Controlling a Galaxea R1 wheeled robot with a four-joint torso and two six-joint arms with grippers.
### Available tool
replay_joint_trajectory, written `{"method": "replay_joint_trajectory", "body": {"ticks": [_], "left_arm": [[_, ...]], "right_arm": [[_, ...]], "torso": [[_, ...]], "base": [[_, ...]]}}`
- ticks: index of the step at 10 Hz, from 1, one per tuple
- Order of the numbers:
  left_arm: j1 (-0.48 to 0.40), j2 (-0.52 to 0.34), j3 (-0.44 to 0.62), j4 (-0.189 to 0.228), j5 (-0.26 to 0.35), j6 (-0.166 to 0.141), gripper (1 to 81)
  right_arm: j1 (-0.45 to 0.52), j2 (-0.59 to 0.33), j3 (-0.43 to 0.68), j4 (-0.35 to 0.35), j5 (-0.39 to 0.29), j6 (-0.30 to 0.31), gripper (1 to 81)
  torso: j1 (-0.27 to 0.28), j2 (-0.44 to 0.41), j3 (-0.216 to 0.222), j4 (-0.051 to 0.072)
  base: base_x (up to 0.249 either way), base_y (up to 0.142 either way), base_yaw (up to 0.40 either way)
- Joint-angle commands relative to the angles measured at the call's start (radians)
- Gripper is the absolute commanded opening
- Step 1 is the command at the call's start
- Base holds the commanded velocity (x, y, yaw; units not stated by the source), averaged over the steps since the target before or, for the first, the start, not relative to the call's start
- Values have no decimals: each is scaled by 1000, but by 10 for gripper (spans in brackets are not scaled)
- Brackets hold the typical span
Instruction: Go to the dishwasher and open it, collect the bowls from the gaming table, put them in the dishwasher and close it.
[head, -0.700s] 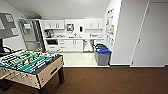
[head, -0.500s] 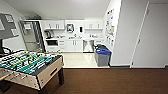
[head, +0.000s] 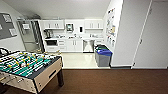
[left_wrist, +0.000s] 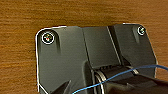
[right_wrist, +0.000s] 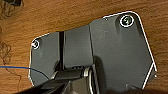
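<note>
The dishwasher (head: 88, 46) is standing shut under the kitchen worktop (head: 72, 38) at the far wall, well apart from the robot, between white cupboards (head: 72, 45) and bins (head: 103, 57).

In my judgement, the risks are lying along the way there. The foosball table (head: 30, 68) is jutting in close on the left, and a path cut too tight could be clipping its corner. The bins are standing just beside the dishwasher, so they could be crowding the door's swing or the base's approach.

Both wrist views are looking straight down on brown wood floor (left_wrist: 20, 50), so the arms are probably hanging low beside the base. I cannot tell whether either pincer is apart or together.
</note>
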Motion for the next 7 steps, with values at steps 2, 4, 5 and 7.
{"method": "replay_joint_trajectory", "body": {"ticks": [2, 4, 5, 7], "left_arm": [[-57, -2, 2, 9, 51, 6, 811], [-52, -2, 2, 9, 49, 6, 811], [-52, 0, 2, 9, 49, 4, 811], [-51, 0, 2, 9, 49, 6, 811]], "right_arm": [[54, 10, 18, 8, -50, -5, 811], [53, 10, 27, 11, -52, -1, 811], [53, 10, 26, 11, -52, 2, 811], [50, 6, 23, 11, -53, -2, 811]], "torso": [[0, 0, 0, 0], [0, 0, 0, 0], [0, 0, 0, 0], [1, 0, 0, 0]], "base": [[181, 0, 0], [183, 0, 0], [185, 0, 0], [185, 0, 0]]}}
